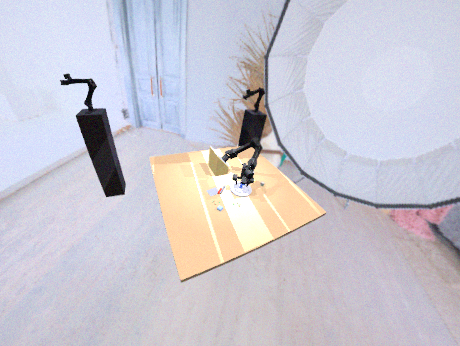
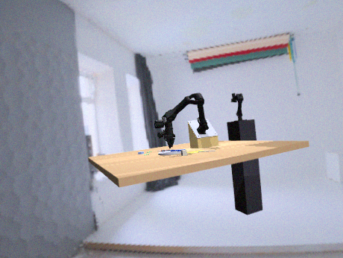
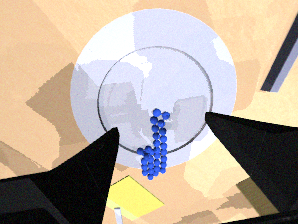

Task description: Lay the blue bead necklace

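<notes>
The hand [image 1: 242,185] [image 2: 170,145] [image 3: 161,123] has its two fingers spread wide apart, with nothing clamped between them, and it points down over the round bead board. Nearest to it, in the space between and just below the fingertips as the wrist view shows them, lies the blue bead necklace [image 3: 157,145], bunched in a narrow, folded strip rather than spread in a ring. One end of the strip lies inside the circular groove; the strip crosses the groove's near edge, and its thicker bunch lies over the outer rim of the board.

Directly beneath the hand is the pale round bead board [image 1: 242,192] [image 2: 165,153] [image 3: 85,92], flat on the worktop [image 1: 197,240] [image 2: 209,162] [image 3: 30,40], its thin dark circle reaching out ahead of both fingertips. Just beyond the board's rim, on the near side in the wrist view, a yellow square [image 3: 135,196] lies flat between the fingers' lower parts.

Farther from the hand, a small blue item [image 1: 220,208] [image 2: 140,153] rests on the worktop. Well apart from it, under the arm's foot, stands a wedge-shaped block [image 1: 218,164] [image 2: 204,142] with a sloping face.
</notes>
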Robot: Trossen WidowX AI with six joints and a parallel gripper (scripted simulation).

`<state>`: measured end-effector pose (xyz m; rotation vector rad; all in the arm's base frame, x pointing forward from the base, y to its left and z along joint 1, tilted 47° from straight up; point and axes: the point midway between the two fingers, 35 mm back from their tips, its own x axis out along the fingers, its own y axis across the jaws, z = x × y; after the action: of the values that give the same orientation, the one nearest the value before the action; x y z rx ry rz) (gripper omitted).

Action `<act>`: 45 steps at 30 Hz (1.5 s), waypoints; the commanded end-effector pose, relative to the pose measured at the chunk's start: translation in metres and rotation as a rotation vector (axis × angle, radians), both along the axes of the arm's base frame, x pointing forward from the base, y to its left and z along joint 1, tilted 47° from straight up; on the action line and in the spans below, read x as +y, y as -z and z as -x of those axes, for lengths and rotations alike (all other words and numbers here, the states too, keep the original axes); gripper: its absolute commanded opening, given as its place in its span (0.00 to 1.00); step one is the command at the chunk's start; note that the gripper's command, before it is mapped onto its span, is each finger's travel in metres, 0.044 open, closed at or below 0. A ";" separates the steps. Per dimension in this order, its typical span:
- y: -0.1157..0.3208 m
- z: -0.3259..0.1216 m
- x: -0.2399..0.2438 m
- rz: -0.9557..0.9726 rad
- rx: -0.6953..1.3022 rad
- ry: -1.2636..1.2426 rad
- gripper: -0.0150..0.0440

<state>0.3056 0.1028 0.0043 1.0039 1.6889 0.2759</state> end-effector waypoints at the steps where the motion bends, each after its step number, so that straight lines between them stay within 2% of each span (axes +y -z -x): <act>1: 0.000 0.000 0.000 0.002 -0.002 -0.003 1.00; 3: 0.000 0.000 0.000 0.002 -0.002 -0.003 1.00; 8: -0.018 0.020 0.009 -0.002 -0.070 -0.067 0.78; 17: -0.050 0.072 0.026 -0.014 -0.233 -0.222 0.78; 45: -0.028 0.074 0.050 -0.014 -0.236 -0.224 0.78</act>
<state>0.2331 0.1492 0.0372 0.7584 1.5778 0.5386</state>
